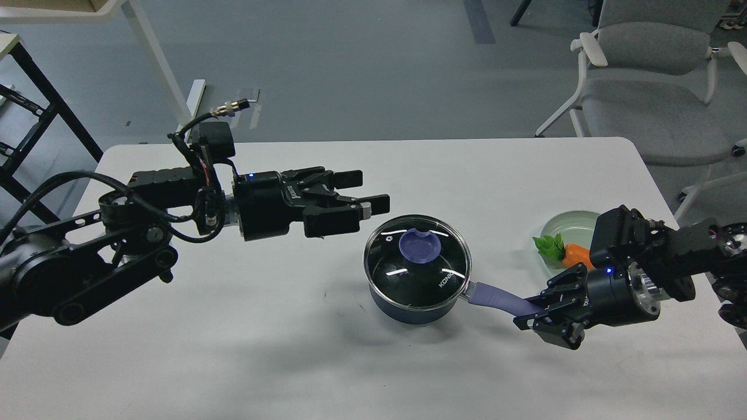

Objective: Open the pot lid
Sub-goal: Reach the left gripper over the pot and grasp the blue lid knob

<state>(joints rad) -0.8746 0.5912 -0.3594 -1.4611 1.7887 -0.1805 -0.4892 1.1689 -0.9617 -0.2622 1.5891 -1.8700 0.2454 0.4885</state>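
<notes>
Head view: right gripper point(534, 311) clamps small dark-blue saucepan's point(415, 308) lavender handle point(501, 300), left gripper point(373, 191) spread apart beside clear glass metal-rimmed lid point(418, 262); pre-grasp stage, next likely needs descent onto purple-blue knob point(419, 245).

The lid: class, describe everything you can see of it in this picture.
The lid is a round disc of clear glass with a metal rim, a flat purple-blue knob at its centre and white lettering near its right edge. Light streaks reflect off the glass, and the dark inside shows through. It sits closed and level on the pot, a dark-blue saucepan on the white table. Nothing else touches it: the left gripper hovers open up-left of it, apart from the knob.
</notes>
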